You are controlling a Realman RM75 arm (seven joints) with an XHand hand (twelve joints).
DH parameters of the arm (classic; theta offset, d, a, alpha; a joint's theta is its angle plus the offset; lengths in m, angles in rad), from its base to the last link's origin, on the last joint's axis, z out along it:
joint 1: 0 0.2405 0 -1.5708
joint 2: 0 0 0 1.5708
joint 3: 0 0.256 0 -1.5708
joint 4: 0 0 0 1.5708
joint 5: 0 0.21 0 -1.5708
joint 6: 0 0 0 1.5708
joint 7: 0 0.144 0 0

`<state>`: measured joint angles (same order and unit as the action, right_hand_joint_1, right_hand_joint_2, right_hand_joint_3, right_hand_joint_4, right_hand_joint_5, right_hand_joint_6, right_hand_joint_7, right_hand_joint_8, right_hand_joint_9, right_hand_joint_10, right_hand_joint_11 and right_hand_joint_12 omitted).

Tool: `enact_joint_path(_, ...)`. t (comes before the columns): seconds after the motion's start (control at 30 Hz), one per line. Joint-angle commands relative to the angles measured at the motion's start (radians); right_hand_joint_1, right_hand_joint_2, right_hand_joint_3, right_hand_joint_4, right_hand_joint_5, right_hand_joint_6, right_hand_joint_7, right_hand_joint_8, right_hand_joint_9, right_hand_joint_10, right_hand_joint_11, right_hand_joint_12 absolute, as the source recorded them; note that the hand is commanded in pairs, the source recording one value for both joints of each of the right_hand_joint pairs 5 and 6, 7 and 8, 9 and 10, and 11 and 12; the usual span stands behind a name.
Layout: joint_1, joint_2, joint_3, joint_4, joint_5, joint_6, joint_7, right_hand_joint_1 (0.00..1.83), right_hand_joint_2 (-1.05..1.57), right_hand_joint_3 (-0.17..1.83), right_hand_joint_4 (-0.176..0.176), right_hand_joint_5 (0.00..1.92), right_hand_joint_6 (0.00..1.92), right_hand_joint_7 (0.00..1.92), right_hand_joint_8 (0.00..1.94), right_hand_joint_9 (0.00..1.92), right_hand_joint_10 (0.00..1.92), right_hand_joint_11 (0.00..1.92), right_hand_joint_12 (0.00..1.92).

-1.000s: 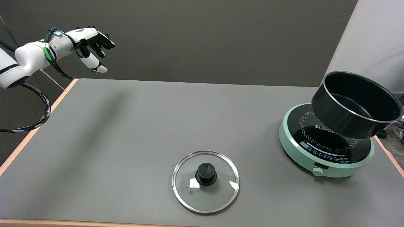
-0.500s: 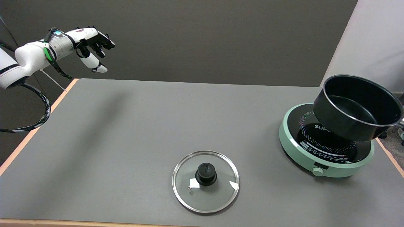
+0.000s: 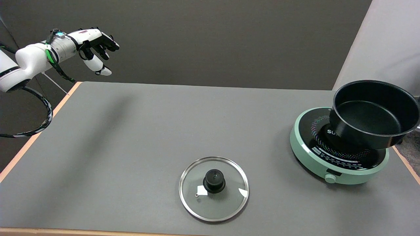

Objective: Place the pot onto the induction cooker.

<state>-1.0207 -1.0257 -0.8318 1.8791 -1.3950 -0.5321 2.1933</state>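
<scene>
**Background and Room**

A table (image 3: 137,137) fills most of the frame. Its top is flat, matte grey, with a light wood-coloured edge visible along the left side, the bottom edge and the lower right. Behind the table, a dark grey-brown wall (image 3: 213,39) spans the upper part of the frame. At the upper right, a lighter, pale grey panel (image 3: 387,42) stands at a slant. Lighting is soft and even; a faint, diffuse shadow lies on the tabletop at the left centre. A small patch of floor (image 3: 411,146) shows at the right edge.
</scene>
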Motion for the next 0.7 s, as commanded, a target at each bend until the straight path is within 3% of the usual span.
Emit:
enact_joint_path(0.03,0.016,0.022,-0.114,0.004,-0.201,-0.178,0.002,1.01,1.00,0.97,-0.100,1.65,1.65,1.65,1.65,1.65,1.65,1.65,1.65)
enact_joint_path(0.4,0.037,0.083,-0.133,0.004,-0.201,-0.187,-0.028,1.02,0.94,1.04,-0.104,1.63,1.63,1.63,1.63,1.63,1.63,1.63,1.63)
enact_joint_path(0.7,0.017,0.073,-0.194,0.004,-0.253,-0.271,-0.018,1.02,0.91,1.12,-0.106,1.61,1.61,1.61,1.61,1.61,1.61,1.61,1.61)
